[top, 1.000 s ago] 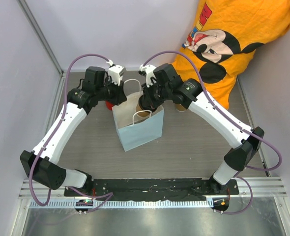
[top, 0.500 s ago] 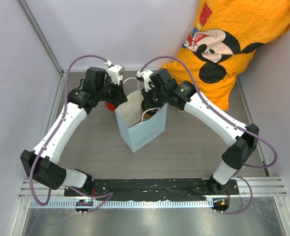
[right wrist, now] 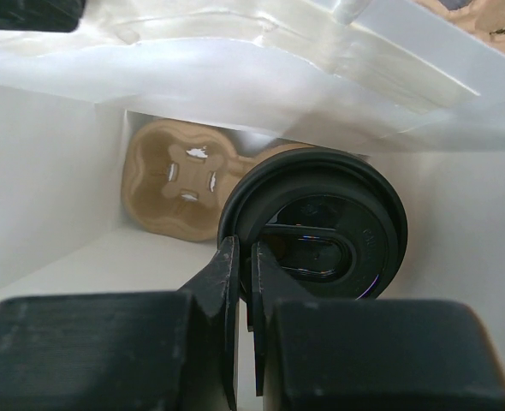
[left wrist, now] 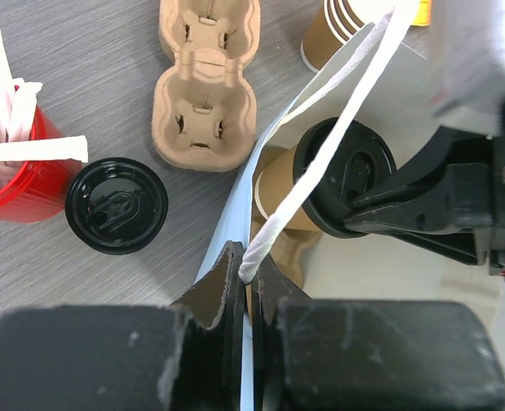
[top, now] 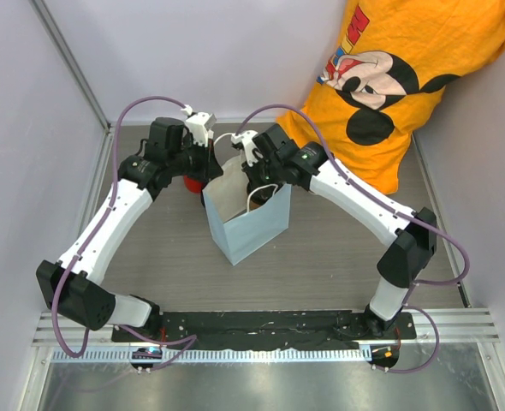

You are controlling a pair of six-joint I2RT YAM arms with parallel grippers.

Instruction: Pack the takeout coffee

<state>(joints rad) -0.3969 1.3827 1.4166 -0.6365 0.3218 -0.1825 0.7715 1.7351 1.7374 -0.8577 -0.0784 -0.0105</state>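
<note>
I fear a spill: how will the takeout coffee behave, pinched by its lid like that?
Probably tippy: the right fingers grip only the lid rim, so the takeout coffee may swing. The lid might pop off if it's full.

The top camera looks steeply down from high behind the near edge over the whole tabletop. The left wrist camera hangs close over the rim of the bag. The right wrist camera looks down inside it, and both share the takeout coffee.
</note>
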